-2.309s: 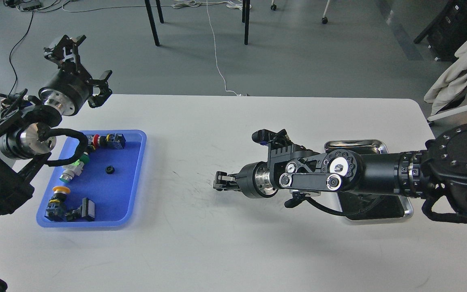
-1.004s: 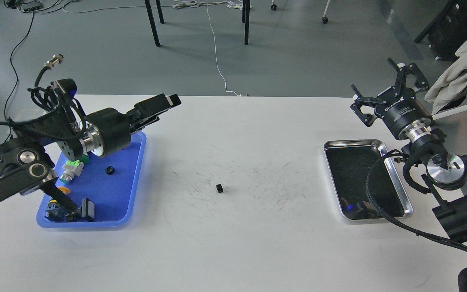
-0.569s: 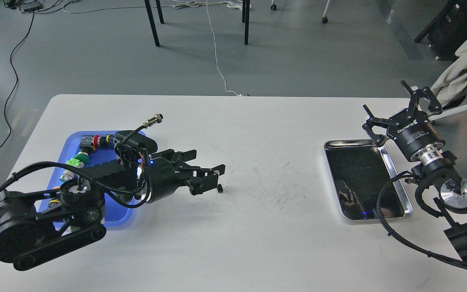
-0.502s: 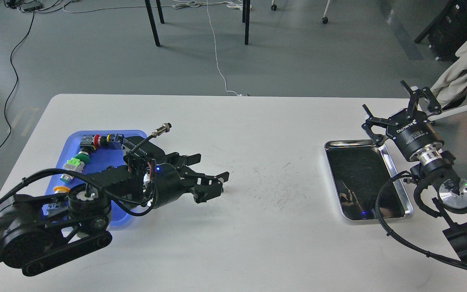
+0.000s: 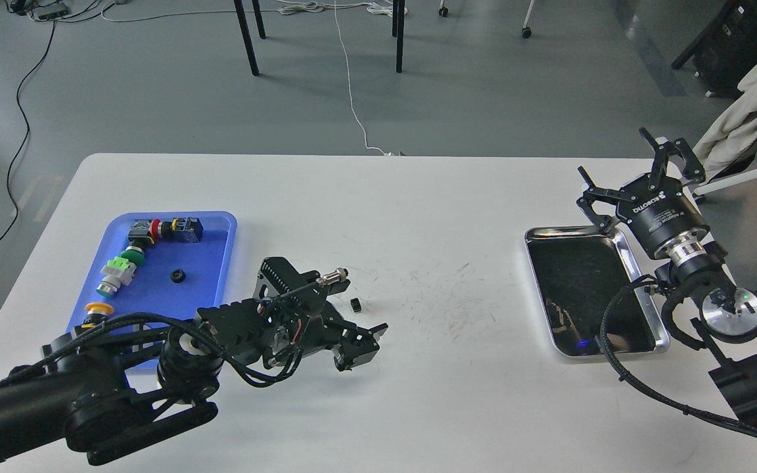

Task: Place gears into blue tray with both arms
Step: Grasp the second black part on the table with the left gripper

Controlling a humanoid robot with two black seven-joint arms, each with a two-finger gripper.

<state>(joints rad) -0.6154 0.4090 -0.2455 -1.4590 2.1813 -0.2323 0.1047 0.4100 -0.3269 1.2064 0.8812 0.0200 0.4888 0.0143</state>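
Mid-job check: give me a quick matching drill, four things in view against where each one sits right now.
Things:
1. small black toothed gear
2. second small black gear
3. shiny steel tray
4. yellow-capped push-button switch

Places:
A. inside the blue plastic tray, near its middle
B. table's right side
C. bare white table, beside the left tool
D. near corner of the blue tray

Pairs: 1-C, 2-A, 3-B, 4-D
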